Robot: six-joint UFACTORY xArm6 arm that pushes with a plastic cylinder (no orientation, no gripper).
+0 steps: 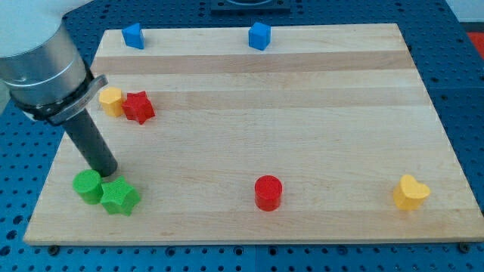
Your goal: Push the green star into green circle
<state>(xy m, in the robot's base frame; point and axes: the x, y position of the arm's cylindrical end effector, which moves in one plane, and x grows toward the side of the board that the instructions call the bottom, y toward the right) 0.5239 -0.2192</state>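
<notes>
The green star [120, 197] lies near the board's bottom left corner. The green circle [88, 186] stands just to its left, and the two touch or nearly touch. My tip [107, 174] rests on the board just above the green star and to the upper right of the green circle, close to both.
A yellow block [111, 100] and a red star [138, 107] sit side by side at the left. Two blue blocks [134, 35] [259, 35] lie along the top edge. A red circle [268, 192] is at bottom centre and a yellow heart [411, 192] at bottom right.
</notes>
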